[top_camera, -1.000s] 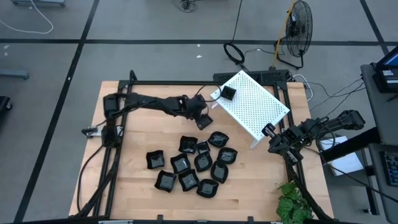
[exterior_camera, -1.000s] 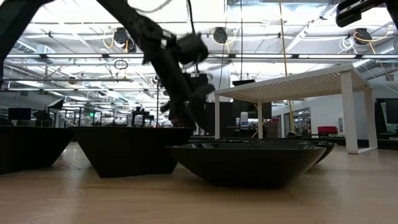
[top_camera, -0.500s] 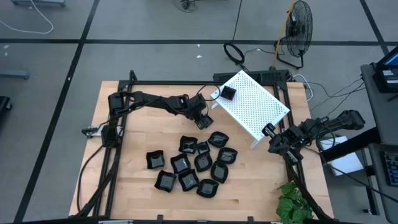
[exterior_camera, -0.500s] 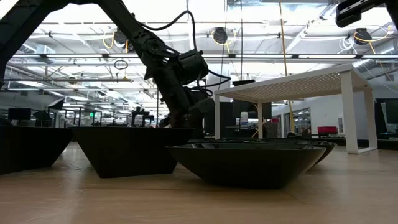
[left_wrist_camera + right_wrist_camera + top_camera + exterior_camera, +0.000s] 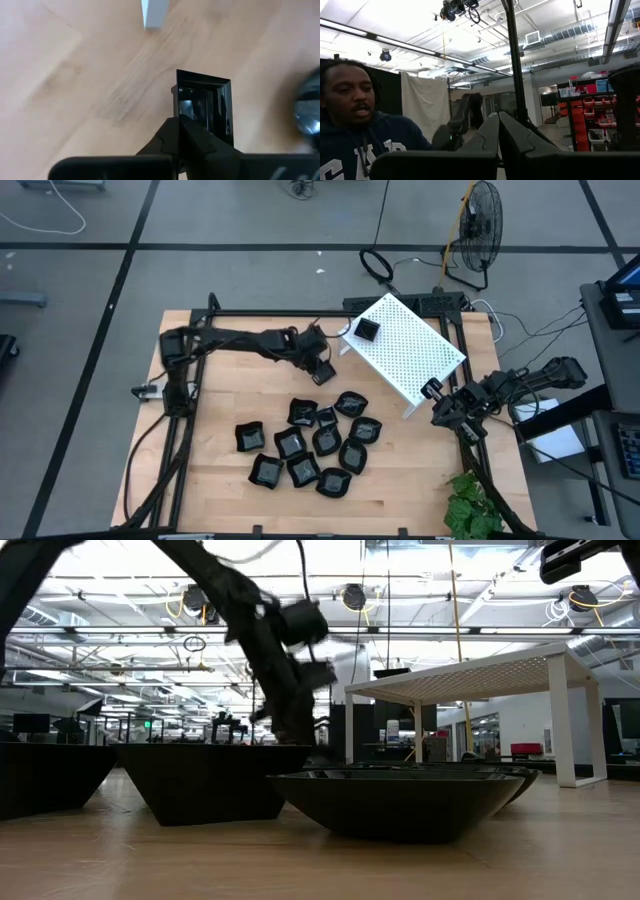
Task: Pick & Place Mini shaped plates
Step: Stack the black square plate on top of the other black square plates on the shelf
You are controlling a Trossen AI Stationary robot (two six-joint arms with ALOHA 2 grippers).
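Across the pale wooden table [image 5: 210,480] we see one glossy black dish [image 5: 368,330] on the white perforated rack [image 5: 415,355], our left gripper [image 5: 322,373] pinched on a square black dish [image 5: 205,107] at centre frame, twelve-odd clustered mini plates [image 5: 310,448] remaining, right gripper [image 5: 432,390] closed, idle.

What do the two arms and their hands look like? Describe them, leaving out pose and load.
Both arms are dark, near-black jointed links with thin black cables running alongside. The left hand ends in two flat, tapering black fingers on a dark crossbar. The right hand has the same matte black wedge-shaped fingers. White markings are visible on the left hand's crossbar.
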